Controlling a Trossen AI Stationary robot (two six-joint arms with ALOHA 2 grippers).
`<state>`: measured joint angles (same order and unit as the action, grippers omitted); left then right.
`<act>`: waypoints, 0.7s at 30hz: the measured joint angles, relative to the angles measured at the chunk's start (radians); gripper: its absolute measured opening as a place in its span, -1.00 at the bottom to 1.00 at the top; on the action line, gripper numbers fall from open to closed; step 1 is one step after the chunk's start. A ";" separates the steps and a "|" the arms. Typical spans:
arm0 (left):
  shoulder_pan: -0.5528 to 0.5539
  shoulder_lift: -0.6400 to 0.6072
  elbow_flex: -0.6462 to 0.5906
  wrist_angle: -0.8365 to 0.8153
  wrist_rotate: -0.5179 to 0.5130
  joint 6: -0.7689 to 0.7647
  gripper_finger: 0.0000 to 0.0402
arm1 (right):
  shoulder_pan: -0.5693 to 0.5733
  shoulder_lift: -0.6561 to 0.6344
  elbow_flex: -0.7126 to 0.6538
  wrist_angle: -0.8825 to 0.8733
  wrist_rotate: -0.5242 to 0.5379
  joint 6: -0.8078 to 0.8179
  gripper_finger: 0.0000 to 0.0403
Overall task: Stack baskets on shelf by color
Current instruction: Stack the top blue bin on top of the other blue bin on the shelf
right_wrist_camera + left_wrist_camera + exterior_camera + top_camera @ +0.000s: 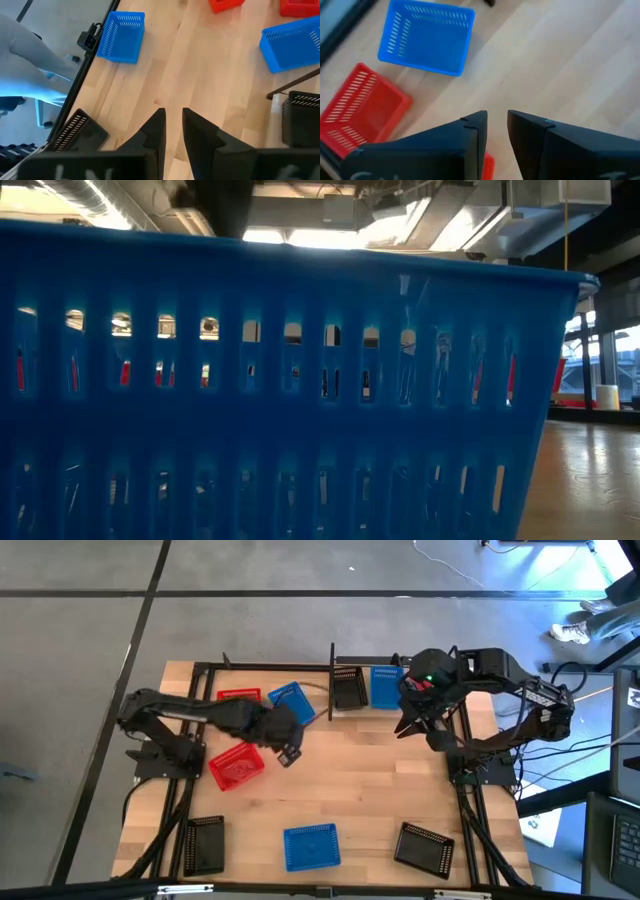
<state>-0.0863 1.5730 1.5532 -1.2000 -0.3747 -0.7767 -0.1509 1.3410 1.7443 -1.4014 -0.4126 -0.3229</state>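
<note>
We are holding nothing: the left gripper [290, 752] at centre left and the right gripper [420, 730] at upper right are hanging slightly parted. We are judging the baskets [237, 767] light, stiff and perforated, so we are planning to pinch a rim.

Eight baskets in sight on the worktop, and one shelf.
From above: three blue baskets [311, 846], three black baskets [424, 845], two red baskets [236, 766], and a single black-framed shelf [270, 667] at the back edge.

Overhead camera, low camera pressed against blue basket [300, 400], wrist cameras downward
</note>
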 joint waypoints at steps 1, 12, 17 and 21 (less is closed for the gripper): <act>0.036 0.009 0.000 0.005 0.043 0.005 -0.67 | 0.000 -0.002 0.000 -0.002 0.000 0.000 -0.69; 0.368 0.060 0.000 0.025 0.307 -0.019 -0.67 | 0.000 -0.017 0.000 -0.010 -0.008 0.011 -0.69; 0.487 0.060 0.000 0.022 0.305 -0.157 -0.67 | 0.000 -0.017 0.000 -0.009 -0.008 0.054 -0.69; 0.524 0.076 0.000 0.023 0.280 -0.047 -0.67 | 0.000 -0.017 0.000 -0.009 -0.008 0.054 -0.69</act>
<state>0.4378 1.6487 1.5532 -1.1767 -0.0946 -0.8242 -0.1509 1.3238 1.7443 -1.4109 -0.4210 -0.2693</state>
